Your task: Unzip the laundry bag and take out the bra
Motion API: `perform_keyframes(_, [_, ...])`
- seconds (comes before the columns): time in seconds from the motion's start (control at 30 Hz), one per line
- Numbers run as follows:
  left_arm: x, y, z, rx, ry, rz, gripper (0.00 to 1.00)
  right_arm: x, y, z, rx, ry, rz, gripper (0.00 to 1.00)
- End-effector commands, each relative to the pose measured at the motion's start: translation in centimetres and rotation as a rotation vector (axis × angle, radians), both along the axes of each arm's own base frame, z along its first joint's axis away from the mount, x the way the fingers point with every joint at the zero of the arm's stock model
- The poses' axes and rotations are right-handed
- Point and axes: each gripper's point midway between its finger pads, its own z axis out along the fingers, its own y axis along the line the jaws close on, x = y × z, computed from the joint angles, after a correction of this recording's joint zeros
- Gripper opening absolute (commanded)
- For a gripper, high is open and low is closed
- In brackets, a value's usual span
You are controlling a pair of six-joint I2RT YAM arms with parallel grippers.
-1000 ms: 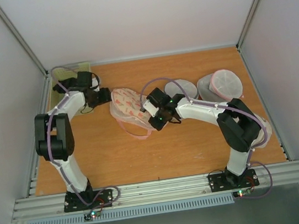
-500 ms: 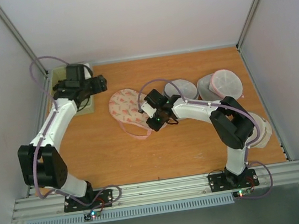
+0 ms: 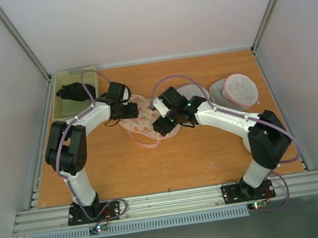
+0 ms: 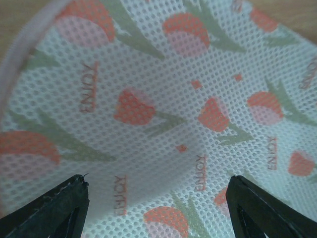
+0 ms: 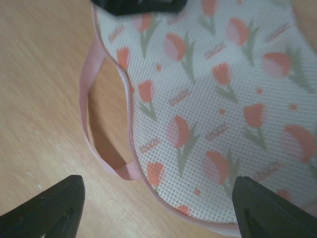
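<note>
The laundry bag (image 3: 142, 122) lies flat on the wooden table, its tulip-printed mesh filling the left wrist view (image 4: 163, 99). Its pink strap (image 5: 89, 124) loops out on the wood beside it. My left gripper (image 3: 129, 110) hovers open over the bag's left end, its fingers (image 4: 49, 213) wide apart with nothing between them. My right gripper (image 3: 162, 127) is open over the bag's right edge (image 5: 213, 114) and holds nothing. The black bra (image 3: 72, 92) lies in the green basket (image 3: 58, 81) at the back left.
Two round white mesh bags stand at the back right, one (image 3: 195, 94) partly behind the right arm, the other (image 3: 237, 90) tilted with a pink rim. Grey walls close in the table on three sides.
The left arm swung to the basket, left the bra in it and came back over the bag. The right gripper, shut on the bag before, has opened.
</note>
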Motion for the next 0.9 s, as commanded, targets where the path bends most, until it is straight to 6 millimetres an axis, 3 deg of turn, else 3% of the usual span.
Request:
perform_keyframes(0.0, [0.6,-0.8,-1.7,0.012,-0.005,-0.004,0.76,1.3,-0.7,5.4,0.083,-0.109,-0.087,0.96])
perform_keyframes(0.2, [0.7,0.9,-4.6,0.123,0.049,0.032,0.78,2.4,-2.8,9.3,0.118,-0.212,-0.171,0.99])
perform_keyframes(0.43, [-0.7,4.5,-5.7,0.178,0.08,0.155,0.79,3.0,-4.4,10.3,0.094,-0.264,-0.225,0.98])
perform_keyframes(0.73, [-1.3,8.1,-3.9,0.224,0.031,0.251,0.8,3.4,-5.5,11.8,0.112,-0.303,-0.263,0.99])
perform_keyframes(0.87, [-0.6,7.3,-1.9,0.162,-0.023,0.24,0.81,3.8,-6.7,12.5,0.142,-0.326,-0.303,0.98])
